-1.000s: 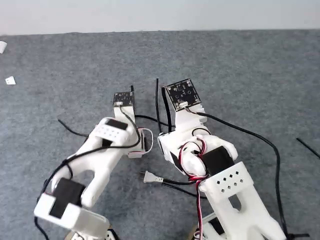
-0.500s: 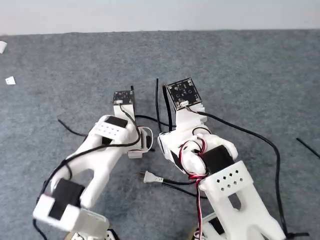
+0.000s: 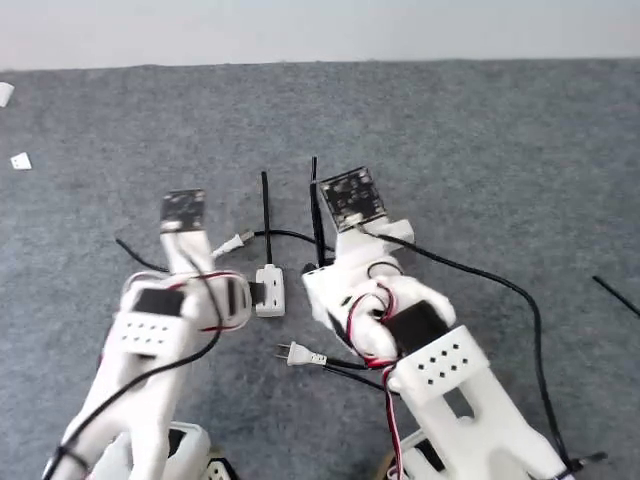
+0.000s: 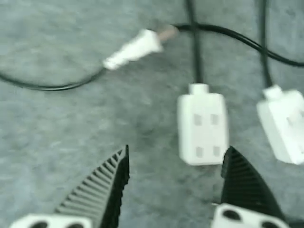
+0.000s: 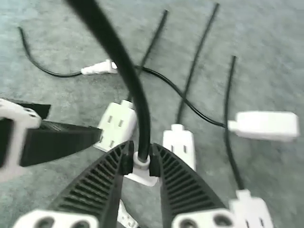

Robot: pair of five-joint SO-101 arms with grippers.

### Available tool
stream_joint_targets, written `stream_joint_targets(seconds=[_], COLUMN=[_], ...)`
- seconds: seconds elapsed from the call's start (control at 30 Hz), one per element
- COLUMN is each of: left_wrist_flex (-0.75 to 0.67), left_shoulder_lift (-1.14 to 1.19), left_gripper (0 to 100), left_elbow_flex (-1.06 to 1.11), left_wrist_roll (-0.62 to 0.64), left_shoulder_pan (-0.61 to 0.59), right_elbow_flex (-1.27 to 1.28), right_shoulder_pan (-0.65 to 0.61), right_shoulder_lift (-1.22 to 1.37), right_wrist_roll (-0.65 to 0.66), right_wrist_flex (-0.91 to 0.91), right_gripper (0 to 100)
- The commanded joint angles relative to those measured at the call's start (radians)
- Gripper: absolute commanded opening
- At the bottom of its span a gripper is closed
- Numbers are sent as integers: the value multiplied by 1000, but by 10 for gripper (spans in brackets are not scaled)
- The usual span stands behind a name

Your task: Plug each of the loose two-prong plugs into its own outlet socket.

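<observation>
Right end effector (image 5: 140, 153) pinches plug (image 5: 140, 167) at its base; left end effector (image 4: 177, 156) spread above outlet socket (image 4: 200, 118). Advise: steady socket, square prongs to slots, push straight.

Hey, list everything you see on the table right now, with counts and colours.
outlet sockets: at least four, white, black cords, clustered mid-table.
loose plugs: two, white, one beside the sockets, one nearer the robot.
held plug: one, white, black cord, gripped.
scraps: two, white, far left edge.
table: one, grey.
arms: two, white, side by side.
left hand: one, black and white, open at a socket.
right hand: one, black and white, shut on the held plug.
</observation>
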Motion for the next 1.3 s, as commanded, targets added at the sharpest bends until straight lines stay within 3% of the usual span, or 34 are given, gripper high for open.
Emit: stream_joint_targets(seconds=[0.0,0.23,0.47,0.8,1.27], left_wrist_flex=[-29,-253,-259,-293,-293], left_shoulder_lift=[-87,-91,-91,-89,-89], left_gripper=[296,296,295,295,295], left_elbow_flex=[25,156,156,160,160], left_wrist_roll=[-35,-103,-106,-103,-106], left_shoulder_pan=[-138,-351,-354,-356,-356], right_elbow_flex=[6,-14,-126,-138,-267], right_shoulder_pan=[-50,-76,-96,-117,-91], right_shoulder_lift=[2,124,274,403,572], right_wrist_roll=[-12,-12,-37,-40,-40], right_wrist_flex=[-84,-174,-185,-348,-351], right_gripper=[9,8,8,8,8])
